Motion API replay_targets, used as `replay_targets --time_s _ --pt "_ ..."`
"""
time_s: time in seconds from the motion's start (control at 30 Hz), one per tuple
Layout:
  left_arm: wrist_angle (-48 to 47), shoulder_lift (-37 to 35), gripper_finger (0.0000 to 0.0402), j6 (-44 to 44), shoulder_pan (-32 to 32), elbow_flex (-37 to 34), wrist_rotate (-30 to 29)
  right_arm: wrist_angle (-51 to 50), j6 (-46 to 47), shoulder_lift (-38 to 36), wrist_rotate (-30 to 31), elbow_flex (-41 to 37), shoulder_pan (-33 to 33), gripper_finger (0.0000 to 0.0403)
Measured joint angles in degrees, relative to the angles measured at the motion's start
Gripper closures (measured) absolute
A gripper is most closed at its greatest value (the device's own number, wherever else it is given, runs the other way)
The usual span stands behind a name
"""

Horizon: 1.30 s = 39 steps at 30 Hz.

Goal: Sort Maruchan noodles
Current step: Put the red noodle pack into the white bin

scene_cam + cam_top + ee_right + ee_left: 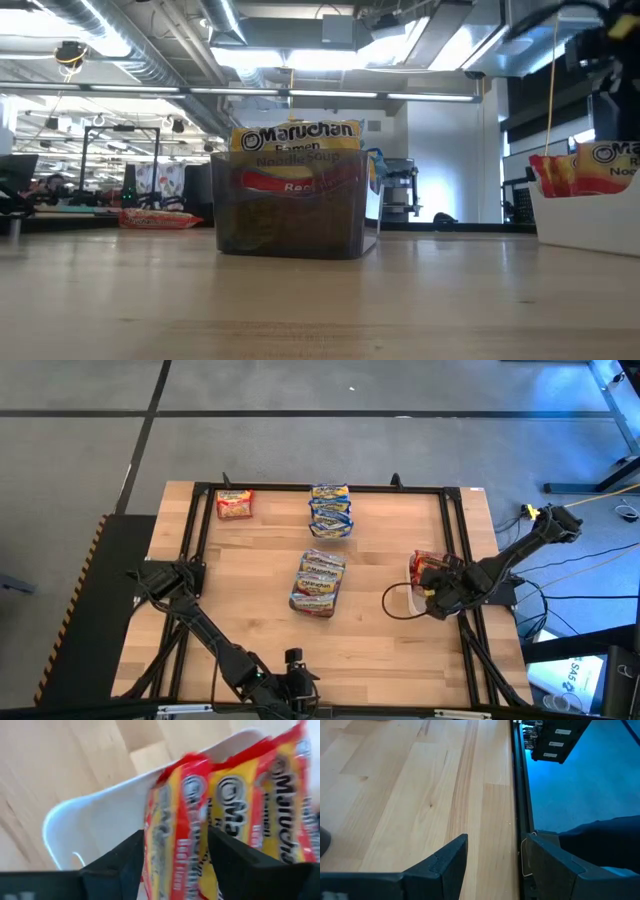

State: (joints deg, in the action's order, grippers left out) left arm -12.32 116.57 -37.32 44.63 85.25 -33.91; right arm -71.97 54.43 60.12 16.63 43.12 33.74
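Note:
Maruchan noodle packets lie in several places. One red-label packet (234,504) lies flat at the far left, and a stack of blue-label packets (330,510) lies at the far middle. More packets fill a see-through tub (318,582) (290,205) mid-table. Red-label packets (428,568) (255,795) stand on edge in a white bin (395,600) (100,820) at the right. My right gripper (437,595) (175,865) points down into that bin, open, with one red-label packet (175,830) between its fingers. My left gripper (293,685) (495,865) waits open over the table's near edge, holding nothing. My right gripper comes from above, its fingers on either side of the end packet's flat faces (165,850). The packet stands on edge in the bin beside the other red-label ones. Whether the fingers touch it, I cannot tell.
A black frame rail (520,795) runs round the tabletop, with the floor beyond it. Bare wood lies between the tub and the white bin, and along the near side.

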Motion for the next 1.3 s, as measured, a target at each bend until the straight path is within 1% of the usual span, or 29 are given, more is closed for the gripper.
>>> replay_targets --time_s 0.07,0.17,0.23,0.3,0.47,0.53,0.7,0.83,1.07,1.2,1.3 --pt "0.0 0.0 0.0205 0.0 0.0 0.0 0.0 -1.7 0.8 0.0 1.4 2.1 0.0 0.0207" --pt "0.0 0.0 0.0205 0.0 -0.1 0.0 0.0 -6.4 2.5 0.0 6.2 5.0 0.0 0.0206" --pt "0.0 0.0 0.0205 0.0 -0.3 0.0 0.0 -8.7 2.6 0.0 7.8 5.0 0.0 0.0206" --pt "0.0 0.0 0.0205 0.0 -0.4 0.0 0.0 -8.9 2.4 0.0 8.3 4.5 0.0 0.0206" --pt "0.0 0.0 0.0205 0.0 -0.5 0.0 0.0 -6.0 2.3 0.0 7.4 4.9 0.0 0.0205" --pt "0.0 0.0 0.0205 0.0 -0.7 0.0 0.0 -4.0 0.8 0.0 5.4 6.2 0.0 0.0205" --pt "0.0 0.0 0.0205 0.0 -0.7 0.0 0.3 5.3 -3.4 0.0 -2.6 7.3 0.1 0.0205" --pt "0.0 0.0 0.0205 0.0 -0.7 0.0 0.3 8.2 -3.5 0.9 -5.7 6.5 0.1 0.0205" --pt "0.0 0.0 0.0205 0.0 -0.7 0.0 0.4 6.5 -1.8 4.2 -6.6 3.7 0.1 0.0205" --pt "0.0 0.0 0.0205 0.4 -0.7 0.0 0.4 4.5 -0.6 5.9 -4.6 3.6 0.0 0.0205" --pt "0.0 0.0 0.0205 0.5 -0.7 0.0 0.2 0.7 1.2 6.7 -2.3 3.6 0.0 0.0205"
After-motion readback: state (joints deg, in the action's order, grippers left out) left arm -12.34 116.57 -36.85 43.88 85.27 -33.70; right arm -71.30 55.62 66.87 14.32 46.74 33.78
